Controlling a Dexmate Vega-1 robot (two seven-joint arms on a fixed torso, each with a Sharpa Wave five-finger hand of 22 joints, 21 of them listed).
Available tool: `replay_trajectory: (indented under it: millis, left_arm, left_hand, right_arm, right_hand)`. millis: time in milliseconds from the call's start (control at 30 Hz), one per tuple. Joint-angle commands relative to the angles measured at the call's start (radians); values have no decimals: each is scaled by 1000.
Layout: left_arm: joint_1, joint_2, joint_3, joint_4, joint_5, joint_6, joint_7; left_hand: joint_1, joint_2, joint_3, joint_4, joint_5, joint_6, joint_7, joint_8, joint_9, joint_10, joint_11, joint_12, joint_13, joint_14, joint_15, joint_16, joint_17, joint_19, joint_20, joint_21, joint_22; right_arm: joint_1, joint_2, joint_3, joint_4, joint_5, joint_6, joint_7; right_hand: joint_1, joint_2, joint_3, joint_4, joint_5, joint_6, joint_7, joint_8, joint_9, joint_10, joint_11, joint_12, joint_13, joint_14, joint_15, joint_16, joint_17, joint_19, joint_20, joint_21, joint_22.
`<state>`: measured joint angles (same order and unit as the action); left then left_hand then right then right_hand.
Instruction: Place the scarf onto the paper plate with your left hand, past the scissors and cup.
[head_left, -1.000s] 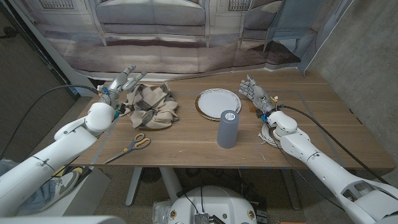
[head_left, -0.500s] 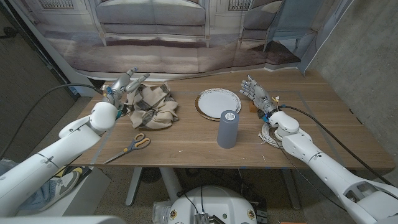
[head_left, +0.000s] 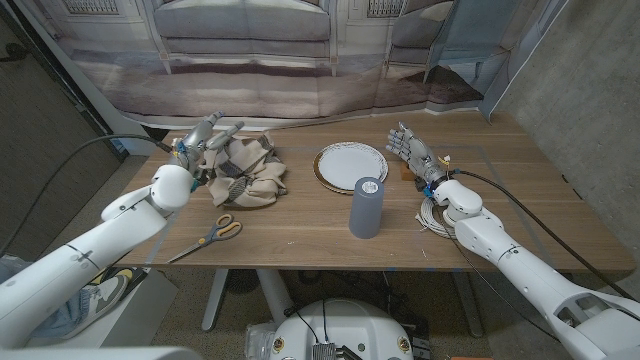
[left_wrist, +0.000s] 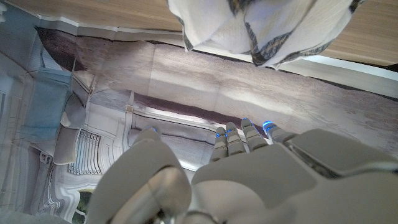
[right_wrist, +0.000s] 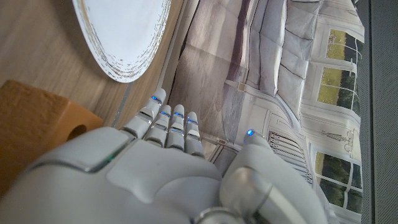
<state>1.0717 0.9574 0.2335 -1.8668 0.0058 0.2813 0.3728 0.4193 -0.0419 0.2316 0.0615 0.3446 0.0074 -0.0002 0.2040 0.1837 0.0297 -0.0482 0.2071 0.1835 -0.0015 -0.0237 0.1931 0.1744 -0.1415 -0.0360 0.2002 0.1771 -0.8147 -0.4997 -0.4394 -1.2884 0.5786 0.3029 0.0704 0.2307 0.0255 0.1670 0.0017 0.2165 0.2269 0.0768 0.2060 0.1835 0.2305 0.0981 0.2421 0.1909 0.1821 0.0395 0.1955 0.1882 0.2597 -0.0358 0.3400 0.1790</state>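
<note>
Reaching: the left hand (head_left: 203, 138) hangs at the far left edge of the scarf (head_left: 245, 170), fingers apart and pointing toward the back of the table, holding nothing that I can see. I judge this to be the approach before the grasp.
Scarf: a crumpled beige and dark plaid heap on the table's (head_left: 300, 225) left side, between the left hand and the paper plate (head_left: 351, 164). In the left wrist view its folds (left_wrist: 261, 28) lie ahead of the fingers (left_wrist: 239, 140) with a gap between them, so no contact yet.
Plate: white with a brown rim, to the right of the scarf and apart from it, just behind the grey cup (head_left: 366, 207).
Scissors: the scissors (head_left: 212, 235) lie toward the front edge, in front of the scarf, yellow handles pointing toward the heap.
Right hand: the right hand (head_left: 411, 152) stands just right of the plate, fingers stretched out and slightly apart, holding nothing; a small wooden block (right_wrist: 34, 124) sits near it.
Grasp advice: bring the fingers down into the thick middle folds instead of a loose corner, since a limp cloth probably trails and drags if taken by its edge.
Carry advice: lift enough that hanging ends clear the table, and travel along the far side, behind the cup, so nothing gets swept over.
Risk: a dangling end could catch the cup or nudge the light plate.
</note>
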Motion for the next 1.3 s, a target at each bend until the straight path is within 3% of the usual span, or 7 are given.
replay_trajectory:
  millis: [33, 100, 167, 767, 900, 1067, 1300]
  left_arm:
    - [-62, -3, 80, 3, 49, 37, 0]
    - [-66, -7, 85, 5, 51, 39, 2]
    - [-72, -7, 91, 11, 54, 33, -1]
    - [-95, 1, 132, -7, 98, 116, -15]
    - [-100, -1, 146, -24, 131, 175, 3]
    - [-107, -2, 149, -25, 139, 201, 5]
    - [-135, -10, 182, -1, 156, 214, -8]
  left_hand:
    - [13, -3, -3, -4, 11, -12, -6, -7, 3, -5, 0, -4, 4, -2, 0, -5, 6, 5, 8, -1, 1]
    - [15, -6, -4, -6, 12, -16, -6, -8, 3, -6, 1, -4, 4, -3, 2, -5, 5, 5, 12, -1, 1]
    - [23, -16, -9, -12, 16, -22, -12, -10, 4, -12, 0, -7, 5, -6, 3, -6, 6, 11, 54, 1, 2]
    - [40, -58, -35, -32, 24, -74, -21, -20, 5, -54, 25, -16, 7, -28, 33, -9, 9, -2, 113, -3, 4]
    - [50, -85, -55, -43, 30, -111, -25, -22, 6, -92, 53, -20, 9, -47, 55, -9, 12, 16, 191, 6, 8]
    - [56, -97, -67, -49, 33, -127, -28, -21, 7, -111, 65, -20, 9, -66, 69, -11, 13, 28, 231, 10, 9]
    - [57, -103, -73, -51, 34, -130, -29, -20, 7, -118, 67, -20, 9, -73, 74, -12, 13, 33, 240, 11, 9]
  right_arm:
    - [-3, -1, 1, 4, 10, 8, 20]
    - [-5, -2, 2, 0, 10, 6, 17]
    - [-6, -3, 2, -2, 10, 5, 15]
    - [-5, -2, -3, -7, 9, -9, 11]
    - [-1, 0, -5, -3, 8, -14, 11]
    - [3, 1, -8, -2, 5, -18, 11]
    - [2, 2, -9, -1, 6, -22, 7]
  right_hand:
    - [-1, 11, -2, -5, 1, 6, 1, -5, 6, 7, -1, -4, 3, 6, 1, 1, 3, 1, 4, -3, 4]
    - [-1, 12, -2, -5, 1, 6, 0, -6, 6, 7, -1, -4, 3, 6, 1, 1, 3, 1, 5, -4, 4]
    - [-1, 11, -2, -5, 1, 6, 1, -6, 6, 8, -1, -4, 3, 7, 1, 1, 3, 1, 5, -4, 4]
    - [-2, 12, -3, -5, 1, 4, -1, -7, 6, 9, -1, -5, 3, 8, 1, 1, 3, 1, 6, -9, 4]
    - [-2, 12, -4, -6, 1, 4, -2, -7, 6, 8, 0, -5, 3, 8, 2, 1, 3, 0, 7, -10, 4]
    - [-2, 13, -4, -6, 1, 5, -1, -6, 6, 8, 0, -5, 3, 8, 2, 1, 3, 0, 7, -12, 4]
    - [-2, 13, -4, -6, 1, 5, -1, -7, 6, 9, 1, -6, 3, 8, 1, 1, 3, 1, 7, -14, 4]
